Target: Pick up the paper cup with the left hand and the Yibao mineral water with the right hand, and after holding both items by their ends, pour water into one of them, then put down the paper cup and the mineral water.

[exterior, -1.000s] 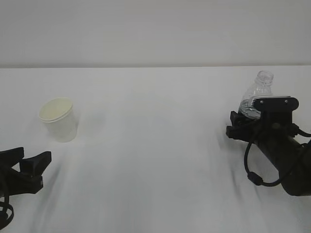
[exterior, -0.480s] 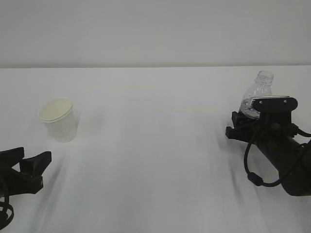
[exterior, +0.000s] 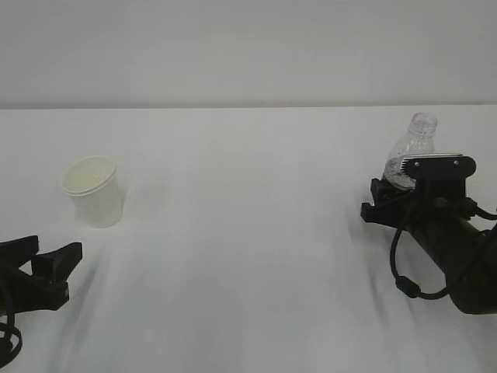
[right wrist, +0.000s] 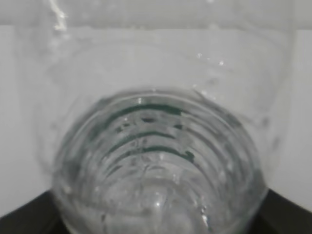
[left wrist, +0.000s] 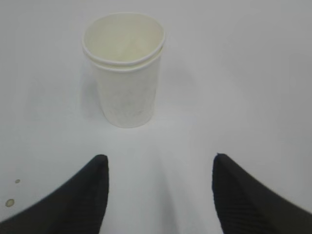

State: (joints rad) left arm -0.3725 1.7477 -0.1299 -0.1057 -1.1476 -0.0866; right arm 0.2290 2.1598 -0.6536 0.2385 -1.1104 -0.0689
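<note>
The paper cup [exterior: 95, 190] stands upright on the white table at the left, empty; in the left wrist view it [left wrist: 126, 73] sits just ahead of the jaws. My left gripper [exterior: 45, 252] is open and empty, low at the front left, short of the cup, and also shows in the left wrist view [left wrist: 158, 163]. The Yibao mineral water [exterior: 411, 148], uncapped, leans slightly at the right. My right gripper [exterior: 386, 198] is closed around its lower body, which is hidden. The clear ribbed bottle [right wrist: 156, 161] fills the right wrist view, with dark fingers [right wrist: 22, 219] at the bottom corners.
The white tabletop [exterior: 248, 233] runs back to a pale wall. The right arm's body and black cables [exterior: 446, 256] lie at the front right. Two small specks [left wrist: 10, 201] mark the table near the left gripper.
The right gripper's grey plate has stayed in place by the bottle. The cup, the bottle and the left gripper have not moved.
</note>
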